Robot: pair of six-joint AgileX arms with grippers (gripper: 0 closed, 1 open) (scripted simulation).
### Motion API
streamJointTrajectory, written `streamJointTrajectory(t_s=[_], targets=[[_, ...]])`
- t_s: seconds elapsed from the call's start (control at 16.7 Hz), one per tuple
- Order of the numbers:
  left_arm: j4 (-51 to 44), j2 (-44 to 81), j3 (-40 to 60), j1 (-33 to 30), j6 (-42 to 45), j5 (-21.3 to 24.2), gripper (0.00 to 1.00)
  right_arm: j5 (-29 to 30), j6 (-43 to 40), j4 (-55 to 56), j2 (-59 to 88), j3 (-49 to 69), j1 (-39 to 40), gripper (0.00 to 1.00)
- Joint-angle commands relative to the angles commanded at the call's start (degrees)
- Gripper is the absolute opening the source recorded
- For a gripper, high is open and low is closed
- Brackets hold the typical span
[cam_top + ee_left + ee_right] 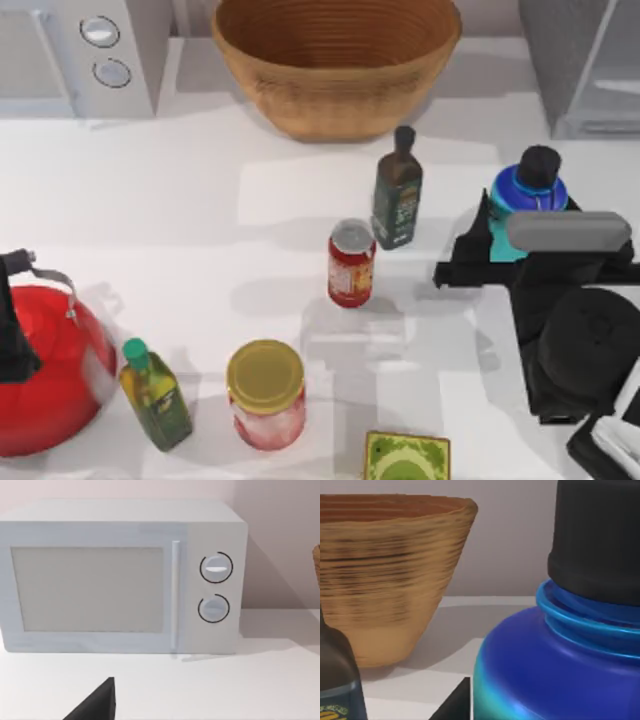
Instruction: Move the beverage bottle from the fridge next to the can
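Note:
The beverage bottle [528, 190], teal with a blue shoulder and black cap, is out on the table at the right, in front of the fridge [590, 60]. My right gripper [522, 232] is shut on it, one black finger [470, 245] showing on its left side. The right wrist view has the beverage bottle [555, 670] pressed up close. The can [351, 263], red with a silver top, stands mid-table to the bottle's left. A black tip of my left gripper [95, 706] shows in the left wrist view, facing the microwave.
A dark green bottle [398, 195] stands between can and beverage bottle. A wicker basket [335, 60] is at the back, a microwave [80, 50] back left. Red kettle [45, 370], olive bottle [155, 393], gold-lidded red jar [266, 395] and a green box [405, 458] line the front.

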Motion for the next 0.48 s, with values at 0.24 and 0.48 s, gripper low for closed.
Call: streamJointTrajectory(t_s=[0.24, 0.48], targets=[[0.0, 0.0, 0.0, 0.0, 0.0, 0.0, 1.0, 0.2, -0.1, 0.2, 0.0, -0.2, 0.2, 0.0], [0.0, 0.0, 0.0, 0.0, 0.0, 0.0, 1.0, 0.2, -0.1, 0.2, 0.0, -0.2, 0.2, 0.23]])
